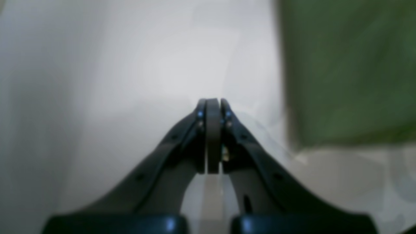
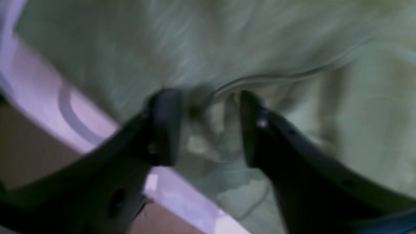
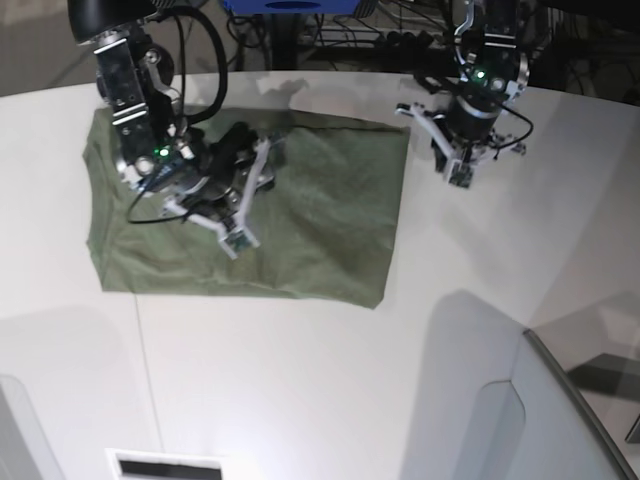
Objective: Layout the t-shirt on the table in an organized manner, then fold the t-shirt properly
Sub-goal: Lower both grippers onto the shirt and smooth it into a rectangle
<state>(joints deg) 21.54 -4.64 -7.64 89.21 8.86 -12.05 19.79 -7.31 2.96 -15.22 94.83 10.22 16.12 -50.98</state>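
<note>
The t-shirt point(image 3: 300, 215) lies on the far left part of the table point(image 3: 320, 380) as a compact, roughly rectangular block, its edges fairly straight and no sleeve sticking out, so I judge it already part folded rather than merely spread. My right gripper point(image 2: 209, 126) sits low over the cloth near its middle, jaws parted with a small bunch of fabric between them but no pad clearly pressing it; I read this as an open hand just off the cloth, though the blur keeps me from ruling out light contact. My left gripper point(image 1: 213, 136) is moving over bare table just right of the shirt's far right corner, jaws pressed together on nothing, presumably kept clear so it does not drag the fold. A grey panel point(image 3: 560, 420) stands at the near right, well apart
</note>
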